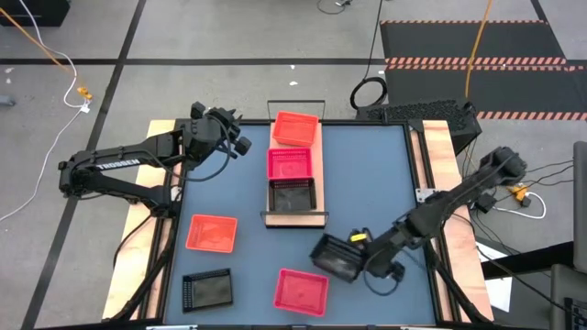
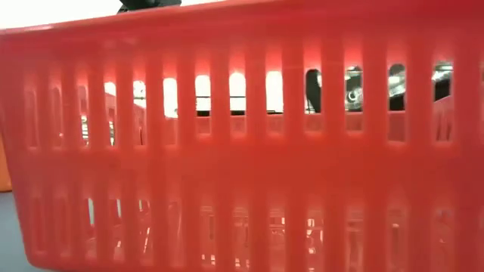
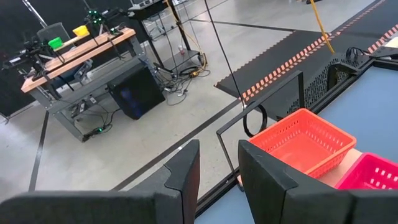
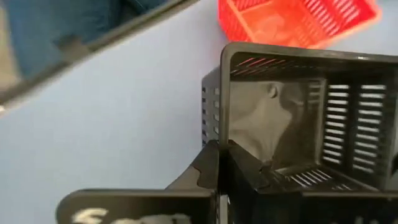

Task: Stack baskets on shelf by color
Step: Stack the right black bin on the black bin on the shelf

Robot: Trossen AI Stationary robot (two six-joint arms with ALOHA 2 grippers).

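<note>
Okay, my right hand is clamped on the black basket's rim. Thin wall grip, so it could twist and slip when lifted. Left hand narrow, empty.

I'm running this in a robotics lab or workshop. I see a concrete floor with loose cables, hazard-striped mats, and a workbench carrying equipment.
</note>
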